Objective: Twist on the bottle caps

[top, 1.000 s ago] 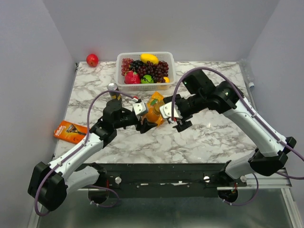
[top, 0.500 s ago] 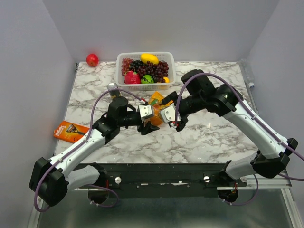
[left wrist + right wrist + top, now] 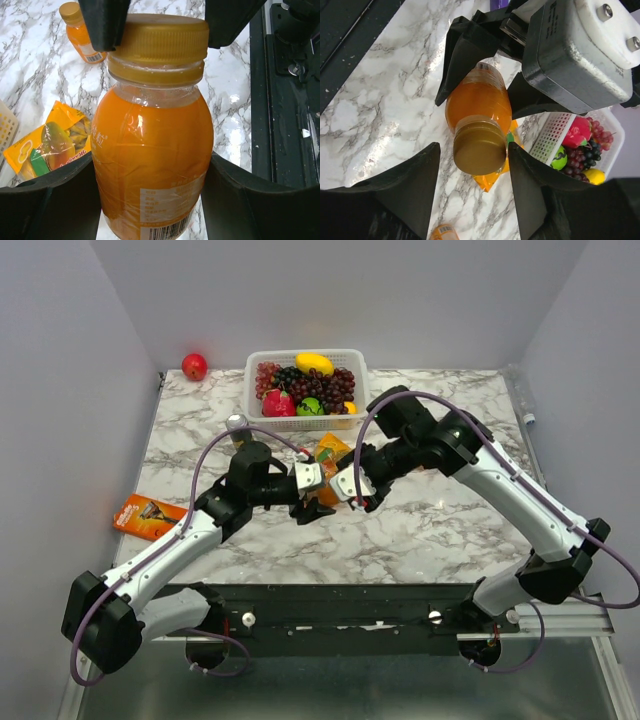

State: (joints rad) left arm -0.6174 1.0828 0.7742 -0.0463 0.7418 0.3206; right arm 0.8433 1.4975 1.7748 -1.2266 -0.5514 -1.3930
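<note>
Left gripper (image 3: pixel 151 165) is squeezing the orange bottle (image 3: pixel 477 102) by its belly and holding it tilted over the middle of the table (image 3: pixel 450 530), just on the near side of a snack packet (image 3: pixel 47 145). The gold cap (image 3: pixel 160 37) is sitting on the neck. Right gripper (image 3: pixel 474 145) is straddling that cap, jaws partway in. Honestly can't tell if they're actually pinching it.

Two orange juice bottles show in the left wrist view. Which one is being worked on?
The near bottle, gripped by the left claw, with the right claw around its gold cap. The other bottle stands capped on the table behind, untouched.
</note>
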